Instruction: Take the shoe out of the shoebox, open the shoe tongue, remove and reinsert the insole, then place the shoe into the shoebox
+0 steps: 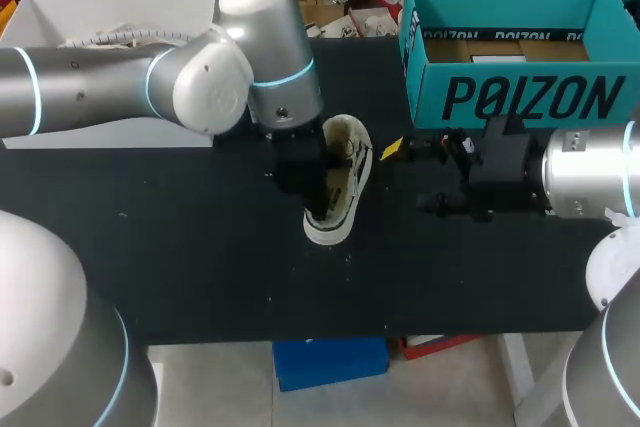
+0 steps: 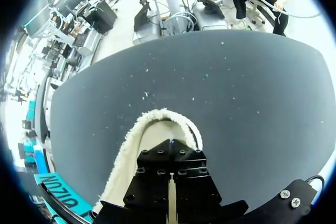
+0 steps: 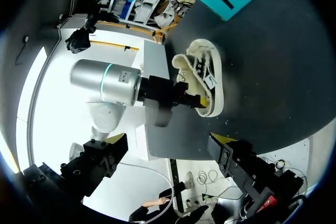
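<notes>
Head view: fleece-lined shoe (image 1: 350, 162) on black table (image 1: 180, 247); left end effector (image 1: 305, 182) inside, grip unclear; right end effector (image 1: 410, 177) wide-open, empty.

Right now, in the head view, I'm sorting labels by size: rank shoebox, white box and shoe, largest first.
1. Shoebox and white box: they look alike; the left arm hides part of the white box, so I won't rank them.
2. Shoe: clearly smallest.

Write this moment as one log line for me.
shoe: on table, outside shoebox | left claw: at shoe's opening | right claw: open, empty, beside shoe
</notes>
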